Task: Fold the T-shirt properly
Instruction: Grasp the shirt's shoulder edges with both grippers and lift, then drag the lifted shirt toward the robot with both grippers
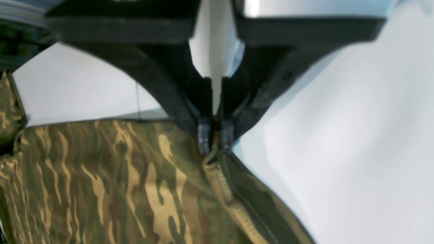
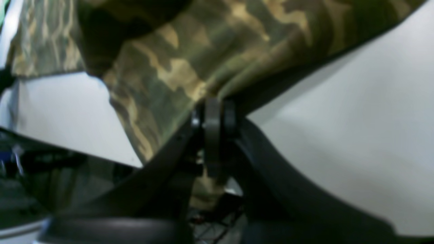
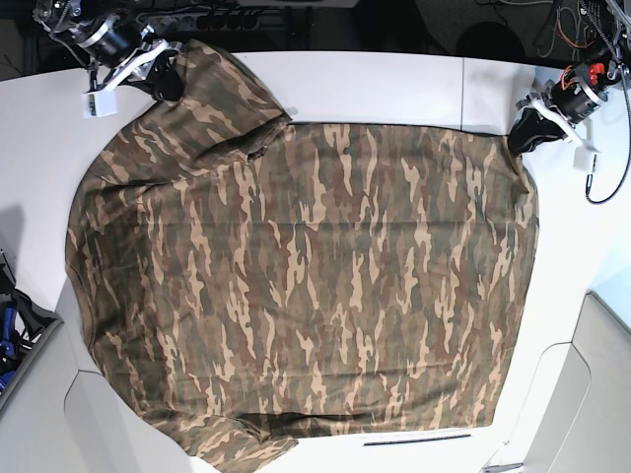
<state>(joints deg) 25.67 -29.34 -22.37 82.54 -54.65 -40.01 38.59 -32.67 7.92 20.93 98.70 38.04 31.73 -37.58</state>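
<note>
1. While the T-shirt (image 3: 306,286) lies spread across the white table (image 3: 394,84), the left gripper (image 1: 215,137) pinches its hemmed corner.
2. At the T-shirt's opposite far corner, the right gripper (image 2: 213,117) is clamped on cloth.

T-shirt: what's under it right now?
Under the T-shirt is the white table, visible only past its edges. The left gripper and right gripper are shut on its far corners. Anything beneath the cloth is covered.
</note>
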